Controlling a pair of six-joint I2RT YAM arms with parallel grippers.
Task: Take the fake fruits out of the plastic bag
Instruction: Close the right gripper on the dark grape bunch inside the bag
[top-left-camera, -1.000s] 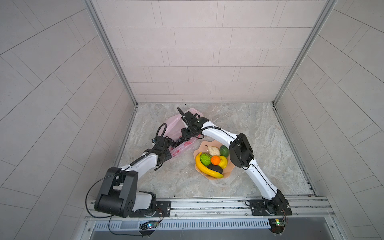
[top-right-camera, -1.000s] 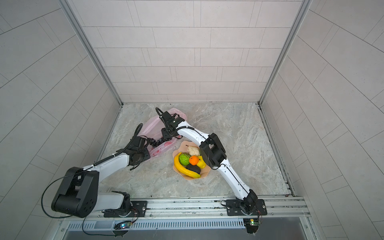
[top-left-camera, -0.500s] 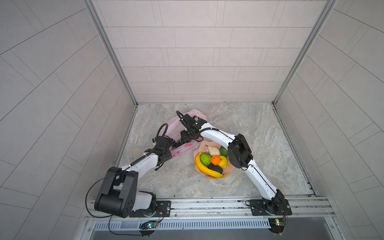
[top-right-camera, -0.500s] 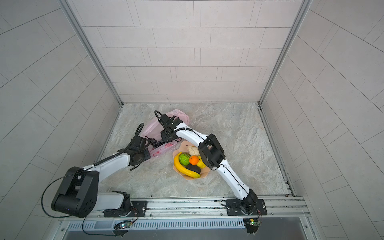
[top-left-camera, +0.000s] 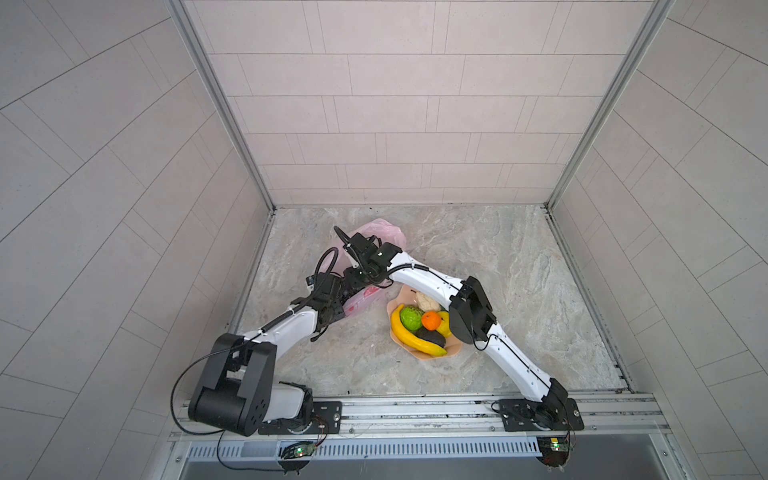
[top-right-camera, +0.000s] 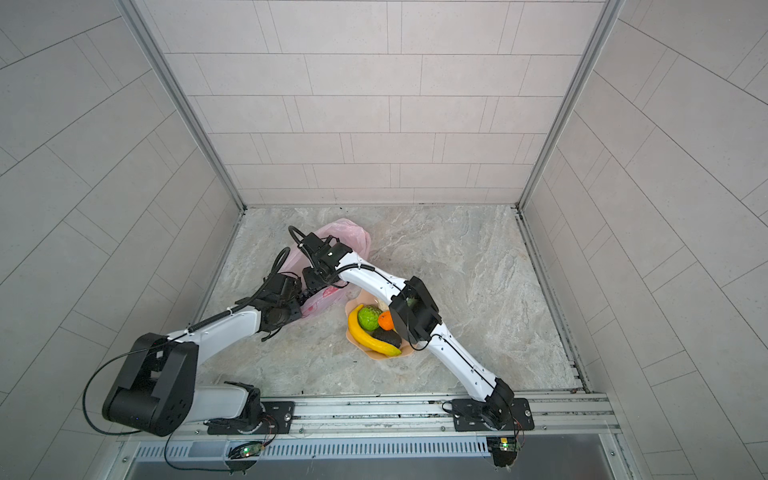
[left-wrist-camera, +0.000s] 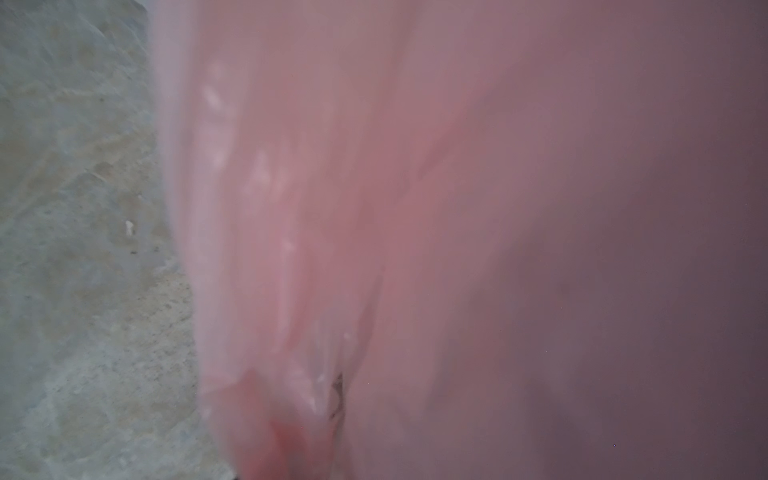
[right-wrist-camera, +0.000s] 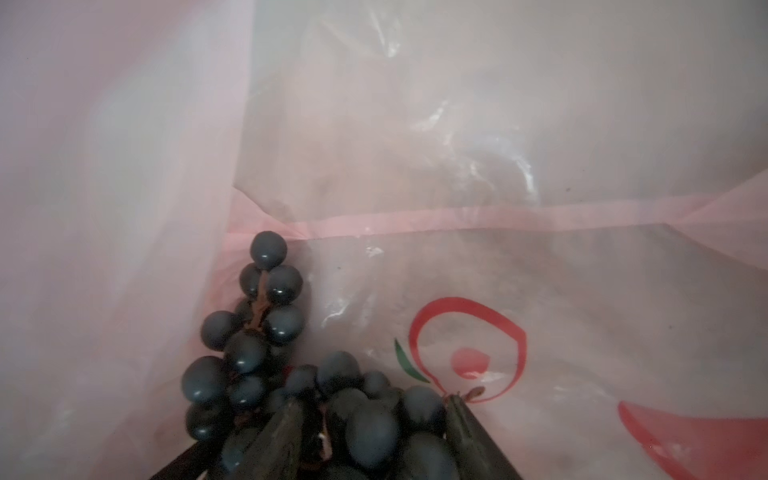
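grape bunch (right-wrist-camera: 266, 345): inside pink bag (top-left-camera: 384, 232) (crumpled) | other fruits (top-left-camera: 431, 320): heaped outside

Marbled tabletop (top-left-camera: 498, 257) with pink bag (top-left-camera: 384, 235) and fruit bowl (top-left-camera: 454, 348).

The bag (right-wrist-camera: 415, 124) is thin translucent plastic film, glossy and wrinkled. The grapes (right-wrist-camera: 282, 324) look smooth, faintly shiny. The tabletop (top-left-camera: 498, 257) resembles mottled matt stone.

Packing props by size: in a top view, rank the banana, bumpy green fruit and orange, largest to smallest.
1. banana
2. bumpy green fruit
3. orange
They lie side by side, so nearness hardly matters.
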